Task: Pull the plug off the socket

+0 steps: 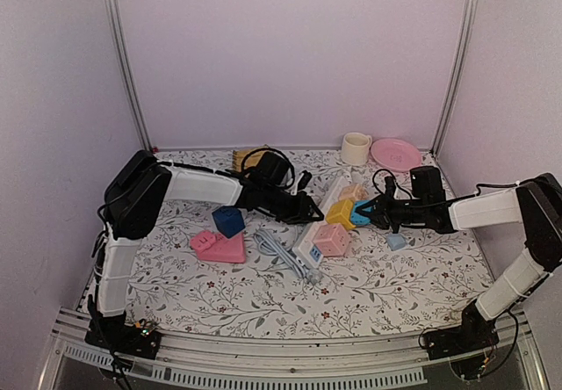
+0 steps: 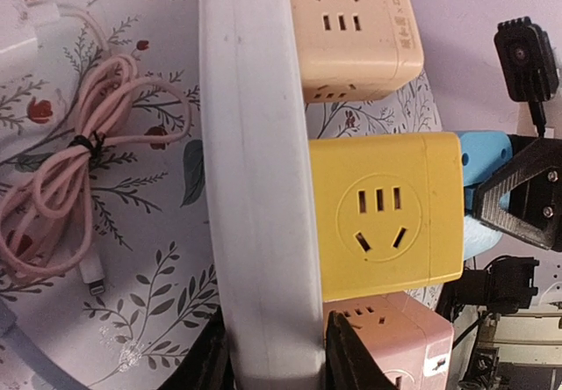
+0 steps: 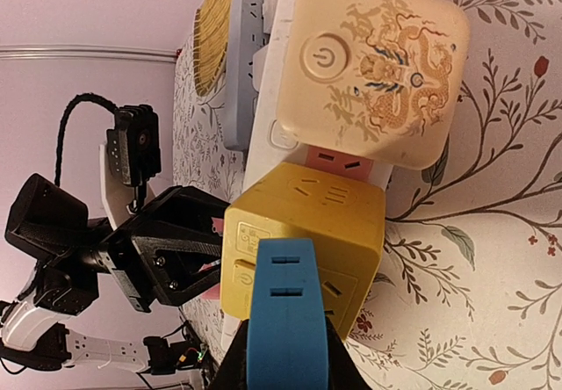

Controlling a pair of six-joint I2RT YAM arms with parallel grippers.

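1. The plug [image 3: 285,311], a light-blue block, sits with its end against the side of a yellow cube adaptor [image 3: 299,223]. The join between them is hidden, so I cannot tell whether its pins are in.
2. The yellow cube stands on the socket [image 1: 327,201], the long white strip lying diagonally at the middle of the table [image 1: 263,293].
3. On the same strip, a cream cube [image 3: 373,65] with a dragon print is just beyond the yellow one, and a pink cube [image 1: 332,241] is on its near side.
4. The right gripper [image 1: 373,212] reaches in from the right and is clamped on the plug, one finger on each flat side.
5. The left gripper [image 1: 309,207] comes from the left. In its wrist view its fingers [image 2: 349,359] straddle the white strip and are closed against both long edges.
6. A slimmer grey-blue strip [image 3: 241,65] lies alongside the white one, on the side away from the right arm.
7. A coiled pink cable [image 2: 79,179] rests on the floral cloth just beside the strip.
8. Left of the strip are a dark blue block [image 1: 228,221] and pink blocks [image 1: 219,248].
9. At the back edge stand a cream mug [image 1: 356,148] and a pink plate [image 1: 395,154], well apart from the strip.
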